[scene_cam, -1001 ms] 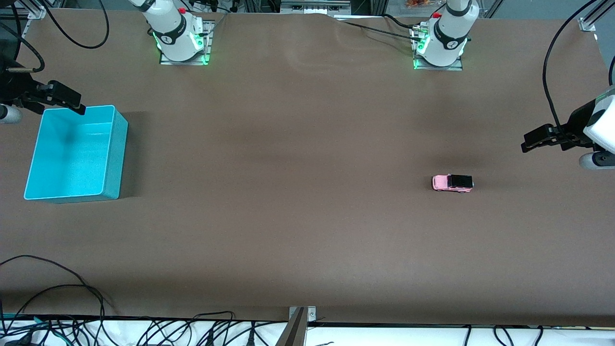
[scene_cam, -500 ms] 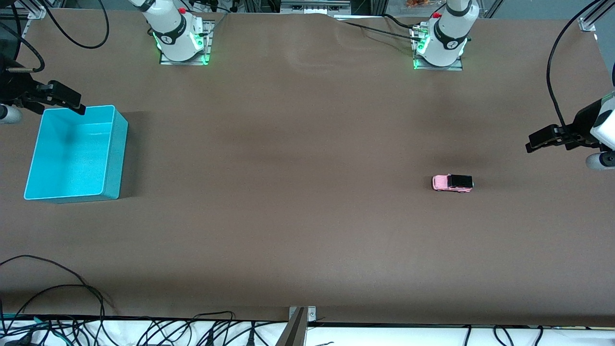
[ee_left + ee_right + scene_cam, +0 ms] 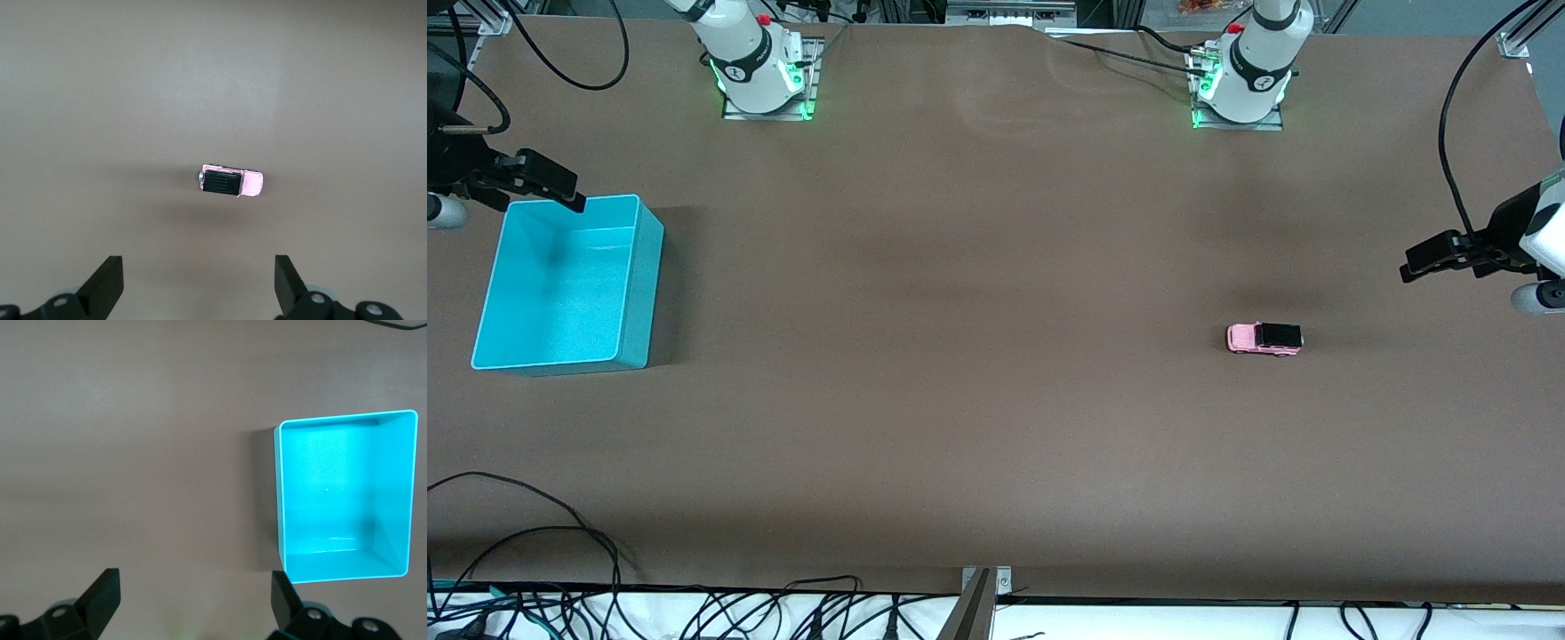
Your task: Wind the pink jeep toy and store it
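Pink jeep toy [image 3: 1264, 338] sits alone on brown table [image 3: 996, 356]; left hand [image 3: 1416, 262] and right hand [image 3: 560, 191] hang released.

Both arms run off the front view's side edges; the pink jeep toy [image 3: 1264, 338] is too small for detail.

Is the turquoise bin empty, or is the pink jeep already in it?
Empty. The turquoise bin shows only its bare floor, and the pink jeep toy stands on its wheels on the table, toward the left arm's end.

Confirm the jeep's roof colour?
Black, on the pink jeep toy; shows best in the left wrist view.
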{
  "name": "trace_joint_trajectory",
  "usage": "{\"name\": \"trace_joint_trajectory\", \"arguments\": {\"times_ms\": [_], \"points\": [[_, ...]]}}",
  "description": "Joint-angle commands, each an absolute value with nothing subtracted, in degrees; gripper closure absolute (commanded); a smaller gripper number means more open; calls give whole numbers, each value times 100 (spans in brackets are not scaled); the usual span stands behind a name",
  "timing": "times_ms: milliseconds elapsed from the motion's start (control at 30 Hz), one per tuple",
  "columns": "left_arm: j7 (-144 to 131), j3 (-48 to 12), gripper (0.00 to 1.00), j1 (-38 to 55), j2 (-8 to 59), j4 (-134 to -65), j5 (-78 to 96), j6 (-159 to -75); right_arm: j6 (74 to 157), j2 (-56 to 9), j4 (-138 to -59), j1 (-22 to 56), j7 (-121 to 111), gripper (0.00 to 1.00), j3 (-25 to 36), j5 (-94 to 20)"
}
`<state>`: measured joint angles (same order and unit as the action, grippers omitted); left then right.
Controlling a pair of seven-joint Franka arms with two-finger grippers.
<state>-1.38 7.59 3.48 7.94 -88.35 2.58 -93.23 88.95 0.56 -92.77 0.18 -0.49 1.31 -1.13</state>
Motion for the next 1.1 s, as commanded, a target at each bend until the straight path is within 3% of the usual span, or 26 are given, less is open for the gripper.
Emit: {"name": "trace_joint_trajectory", "arguments": {"times_ms": [0,1068], "points": [[9,756,0,308,721,-8877,352,-9255,8859,9,-9158,26,-26,0,141,-149],[9,747,0,343,738,-8877,325,-9202,8868,18,-9149,26,-26,0,141,-132]]}}
